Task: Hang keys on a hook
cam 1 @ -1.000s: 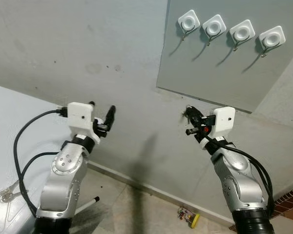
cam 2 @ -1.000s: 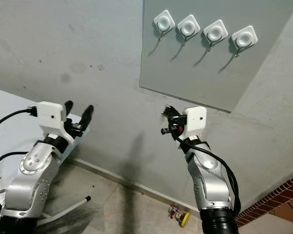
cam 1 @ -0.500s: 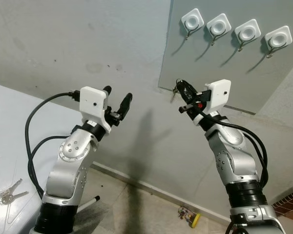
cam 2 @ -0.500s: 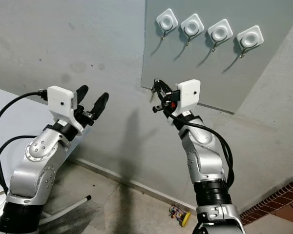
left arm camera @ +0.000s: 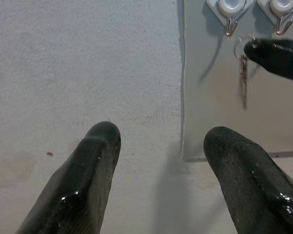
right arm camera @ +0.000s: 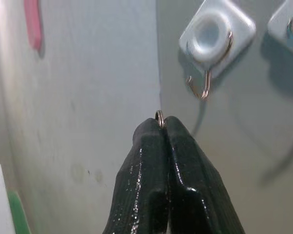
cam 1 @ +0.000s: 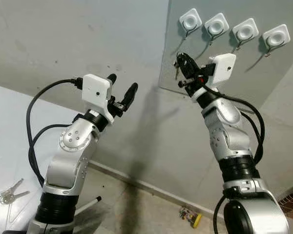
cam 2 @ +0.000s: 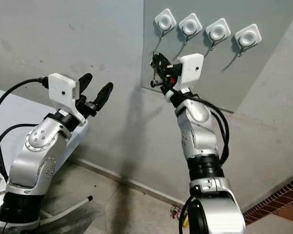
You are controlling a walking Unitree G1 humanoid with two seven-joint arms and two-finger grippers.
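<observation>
Keys [left arm camera: 243,78] hang from their ring, clamped in the right gripper [right arm camera: 161,127] jaws, just below and beside the leftmost hook [right arm camera: 203,87] on the wall panel [cam 1: 224,78]; left gripper [cam 1: 122,95] jaws apart, farther off

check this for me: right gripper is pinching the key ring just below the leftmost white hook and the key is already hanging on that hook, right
Not quite. The right gripper is pinching the thin metal key ring just below the leftmost white square wall hook, but the key is not on it yet. The right wrist view shows a gap between ring and hook; the left wrist view shows the key dangling from the gripper.
</observation>
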